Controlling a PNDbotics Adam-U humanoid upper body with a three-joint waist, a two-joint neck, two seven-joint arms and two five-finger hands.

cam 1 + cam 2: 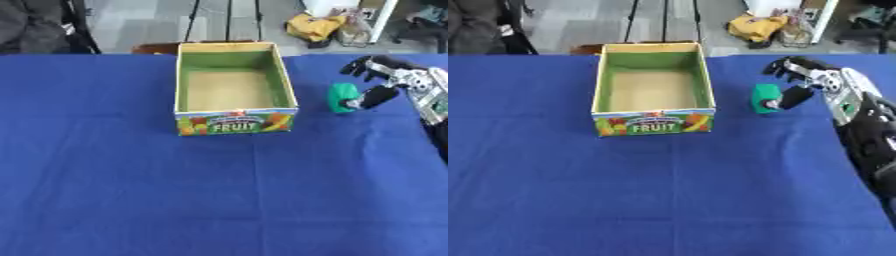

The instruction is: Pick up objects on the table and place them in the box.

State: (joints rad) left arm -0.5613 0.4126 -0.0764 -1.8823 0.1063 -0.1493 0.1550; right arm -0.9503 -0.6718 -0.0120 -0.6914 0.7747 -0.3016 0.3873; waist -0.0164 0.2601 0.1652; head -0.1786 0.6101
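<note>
Soft, even daylight; everything looks a bit blurry, and the black-and-silver right hand casts hardly any shadow.

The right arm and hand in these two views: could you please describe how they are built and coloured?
The right hand has black fingers on a silver-grey metal frame at the palm and wrist. Behind it, the right forearm is bulkier and mostly black, with a pale grey panel near the wrist. No cables or readable markings can be made out. The left arm is out of view.

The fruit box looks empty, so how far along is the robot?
Nothing is done yet: the fruit box holds nothing. In hand: the right hand reaches around the green object on the blue table, thumb touching it. Lifting and boxing it remain.
</note>
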